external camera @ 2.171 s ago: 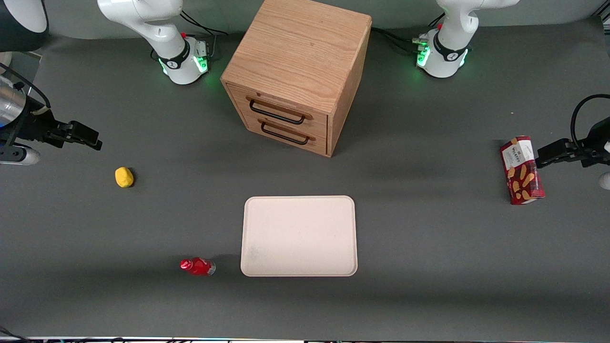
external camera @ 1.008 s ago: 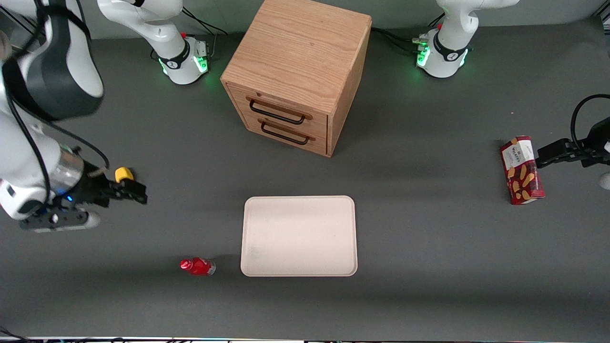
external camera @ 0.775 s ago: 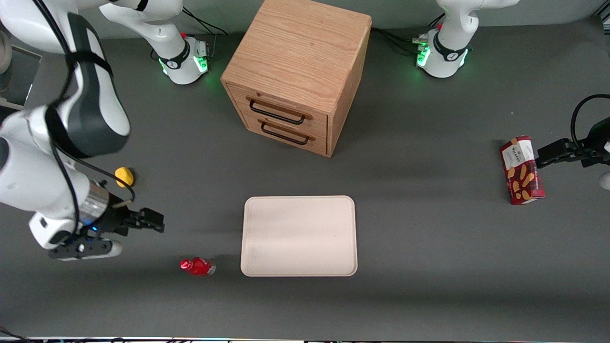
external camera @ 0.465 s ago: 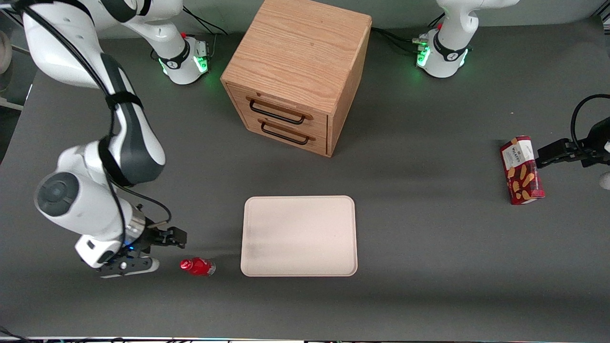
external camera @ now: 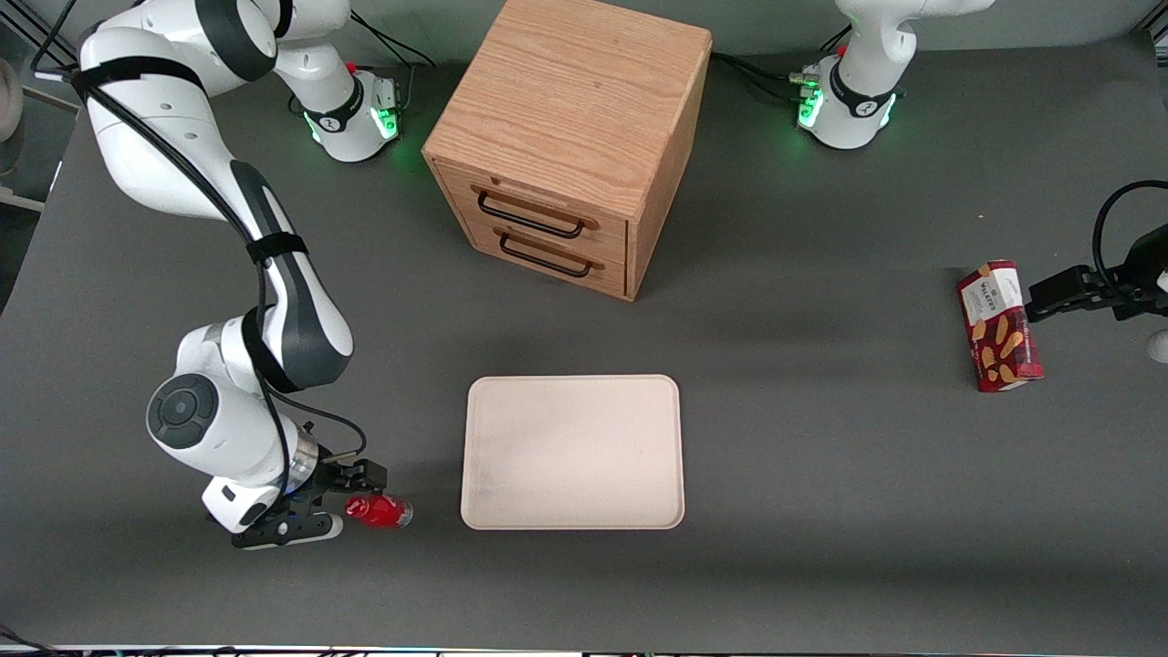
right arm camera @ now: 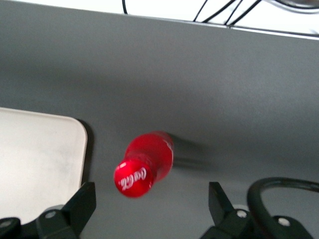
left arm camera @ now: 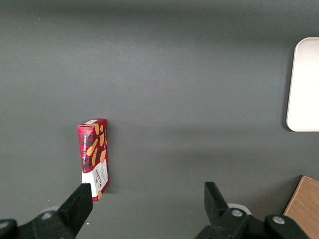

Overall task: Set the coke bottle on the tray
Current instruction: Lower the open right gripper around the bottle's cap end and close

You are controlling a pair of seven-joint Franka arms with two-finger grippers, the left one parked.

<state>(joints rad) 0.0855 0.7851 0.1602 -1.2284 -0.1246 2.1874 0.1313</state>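
Since a moment ago, the right arm has swung down, and its gripper now hangs right above the coke bottle. Its two fingers are spread wide apart, with nothing between them yet. The little bottle stands up on the table just beside the tray, not on it. It looks light, hard and smooth, so it could slip or tip over. Pinching its round red body, under the cap, seems best.
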